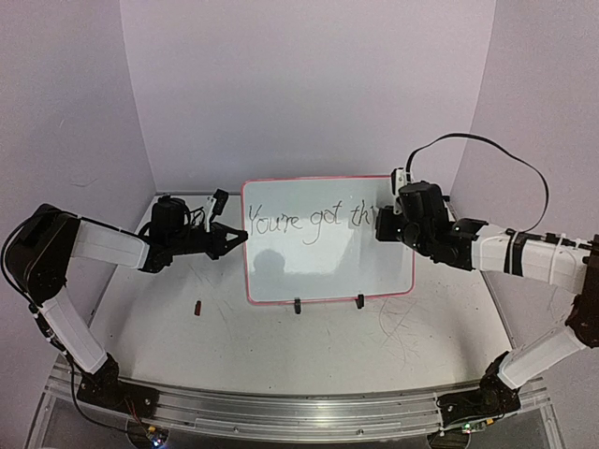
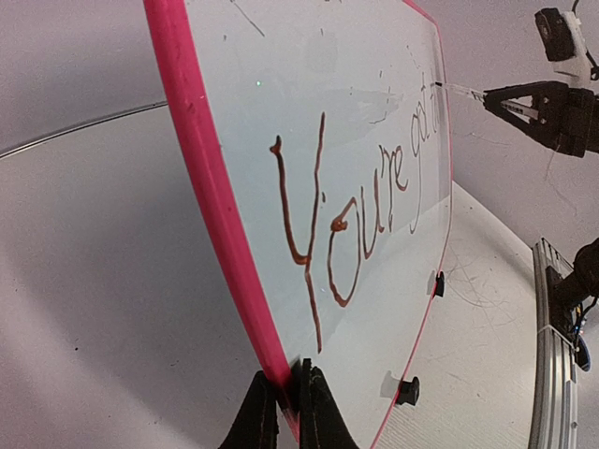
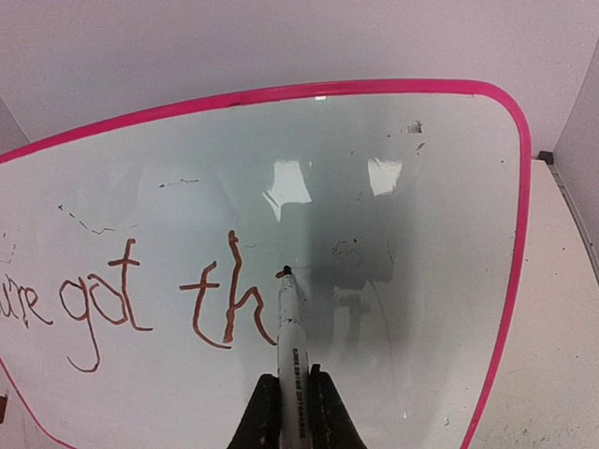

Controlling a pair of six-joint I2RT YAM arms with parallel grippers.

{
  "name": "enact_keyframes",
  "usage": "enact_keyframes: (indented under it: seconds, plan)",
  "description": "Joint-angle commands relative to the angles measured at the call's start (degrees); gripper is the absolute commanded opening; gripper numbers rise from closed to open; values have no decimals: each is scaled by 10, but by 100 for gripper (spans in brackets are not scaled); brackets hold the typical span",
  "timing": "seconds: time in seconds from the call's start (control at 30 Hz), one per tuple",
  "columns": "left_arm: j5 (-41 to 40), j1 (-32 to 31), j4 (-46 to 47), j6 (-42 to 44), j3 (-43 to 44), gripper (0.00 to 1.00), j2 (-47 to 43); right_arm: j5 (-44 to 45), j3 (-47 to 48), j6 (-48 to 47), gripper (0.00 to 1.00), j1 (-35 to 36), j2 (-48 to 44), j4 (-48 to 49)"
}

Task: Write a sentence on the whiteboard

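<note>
My right gripper [image 3: 293, 388] is clamped on a slim white-barrelled marker [image 3: 289, 327], its dark tip touching the glossy white, pink-framed rectangular whiteboard [image 1: 328, 267] just after the thin handwritten sentence [image 1: 309, 223], which reads "You're got th". My left gripper [image 2: 291, 376] pinches the board's left frame edge. The whiteboard stands upright on two black clip feet [image 1: 298, 305] on the scuffed grey-white tabletop [image 1: 281, 351].

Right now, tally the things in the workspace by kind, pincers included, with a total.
Whiteboard: 1
Marker: 1
Black clip feet: 2
Small dark loose piece: 1
Pincers: 2, left pincer and right pincer
Total: 7
</note>
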Motion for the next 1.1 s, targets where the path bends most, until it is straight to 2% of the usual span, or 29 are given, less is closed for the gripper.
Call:
enact_keyframes:
  seconds: [0.0, 1.07]
  plan:
    - [-29, -21, -32, 53, 11, 0, 9, -12, -7, 2, 0, -4, -46, 33]
    - [-31, -21, -34, 54, 10, 0, 8, 7, 0, 23, 0, -4, 3, 2]
